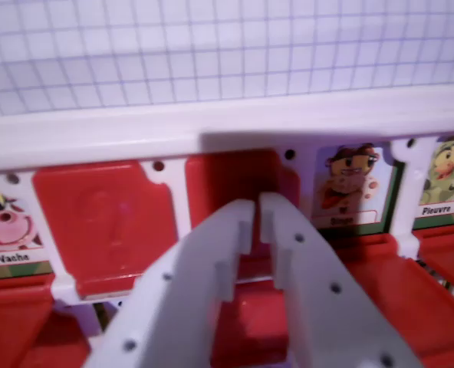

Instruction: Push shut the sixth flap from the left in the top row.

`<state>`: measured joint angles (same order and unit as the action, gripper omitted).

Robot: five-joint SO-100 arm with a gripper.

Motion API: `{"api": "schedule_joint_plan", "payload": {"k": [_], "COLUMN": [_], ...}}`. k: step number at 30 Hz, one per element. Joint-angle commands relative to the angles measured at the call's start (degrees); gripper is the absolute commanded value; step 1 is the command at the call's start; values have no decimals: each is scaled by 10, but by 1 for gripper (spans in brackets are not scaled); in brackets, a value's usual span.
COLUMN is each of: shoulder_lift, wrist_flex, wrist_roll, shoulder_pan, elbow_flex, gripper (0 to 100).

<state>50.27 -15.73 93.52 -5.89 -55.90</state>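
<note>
My white gripper [255, 208] fills the lower middle of the wrist view, its two fingers nearly together with a thin gap and nothing between them. The fingertips sit against a red flap [235, 180] in the top row of the white-framed game board [212, 126]; that flap looks tipped back, partly hidden behind the fingers. To its left another red flap [108, 222] stands closed. Open slots show pictures: a cow labelled Vache [4, 226] at the left edge, a monkey-like figure [350, 184] to the right, and Pieuvre [449, 172] at the far right.
Behind the board lies a white sheet with a grid [227, 54]. Below the top row, more red flaps [411, 299] of the lower row lean toward the camera on both sides of the gripper.
</note>
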Motion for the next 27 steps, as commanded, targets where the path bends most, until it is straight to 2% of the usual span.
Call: {"api": "schedule_joint_plan", "payload": {"k": [1, 11, 19, 27], "shoulder_lift": [40, 138, 291, 423], "wrist_flex": [-4, -29, -44, -62], "wrist_roll": [-2, -10, -17, -18], "shoulder_pan": [10, 11, 21, 41], "elbow_flex": [45, 1, -145, -248], "gripper": [0, 0, 0, 0]}}
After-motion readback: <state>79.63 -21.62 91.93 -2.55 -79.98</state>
